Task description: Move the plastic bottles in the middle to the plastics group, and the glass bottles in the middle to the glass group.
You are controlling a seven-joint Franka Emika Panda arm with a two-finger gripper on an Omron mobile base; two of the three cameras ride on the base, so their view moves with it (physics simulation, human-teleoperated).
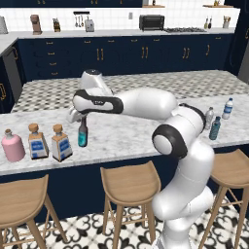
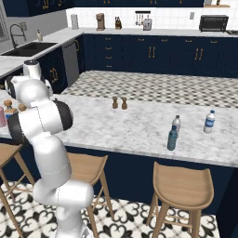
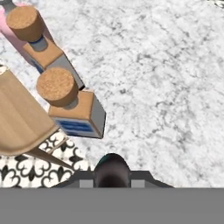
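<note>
The slim dark bottle (image 1: pixel 82 132) is held upright over the counter (image 1: pixel 126 133), its long axis vertical, neck up toward 12 o'clock and teal label low on the body; it is just beside the nearer square cork-stoppered bottle (image 1: pixel 61 143), at about 3 o'clock from it in the left base view. My gripper (image 1: pixel 80 115) is over its neck, and in the hand view the dark round cap (image 3: pixel 112 169) sits right between the jaws, which look pinched on the neck, though the fingertips are mostly hidden, so I judge that rather than see it. Further out at 9 o'clock come the second square bottle (image 1: pixel 37 142) and the pink flask (image 1: pixel 12 146), so this bottle reads as arriving at the glass group. To finish well I'd lower it straight down, keep it plumb, make sure its base is flat on the marble with a gap from the neighbouring bottle, then spread the jaws and lift straight up so the tall neck isn't tipped. Well apart at 3 o'clock, the teal-blue bottle (image 1: pixel 215 128) stands near the grey clear bottle (image 1: pixel 209 117) and the blue-capped water bottle (image 1: pixel 227 109).
</note>
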